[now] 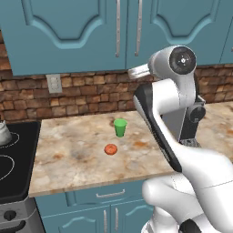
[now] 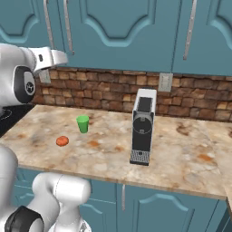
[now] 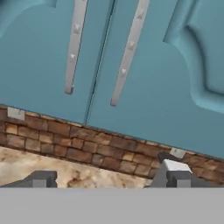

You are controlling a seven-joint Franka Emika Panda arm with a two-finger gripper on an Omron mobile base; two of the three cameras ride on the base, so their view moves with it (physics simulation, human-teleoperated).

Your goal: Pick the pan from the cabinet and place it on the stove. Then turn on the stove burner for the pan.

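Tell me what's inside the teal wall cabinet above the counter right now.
That cannot be seen: both doors of the cabinet are shut, so their fronts and silver bar handles cover whatever is inside. The open gripper points at them, touching nothing.

even, bright, flat rendered light in all views; no glare. soft faint shadows lie beside the green cup [image 1: 120, 127] and under the coffee machine [image 2: 142, 131] on the marble counter [image 1: 82, 154]. hand view soft and blocky, cabinet [image 3: 144, 87] edges slightly blurred. no visible edge distortion.
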